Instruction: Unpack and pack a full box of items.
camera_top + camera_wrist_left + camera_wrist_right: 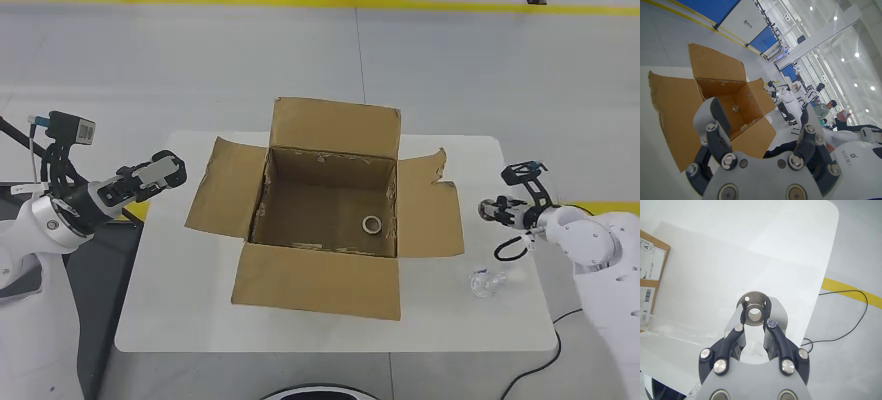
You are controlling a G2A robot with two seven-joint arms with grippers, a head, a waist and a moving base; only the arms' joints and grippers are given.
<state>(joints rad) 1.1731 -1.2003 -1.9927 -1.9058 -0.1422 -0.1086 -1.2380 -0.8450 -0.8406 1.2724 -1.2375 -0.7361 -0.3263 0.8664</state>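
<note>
A white table (180,310) with rounded corners stands on a grey floor (120,70). Just off one table edge, a strip of yellow floor tape (844,288) is crossed by a thin black cable (840,292) that loops over the floor. Farther off in the hall, blue partition panels (764,40) stand under round ceiling lights (857,55).

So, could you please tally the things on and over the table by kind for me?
Box: 1
Metal parts: 2, one in the box, one in the right end effector
Clear wrapper: 1
Total: 4
</note>
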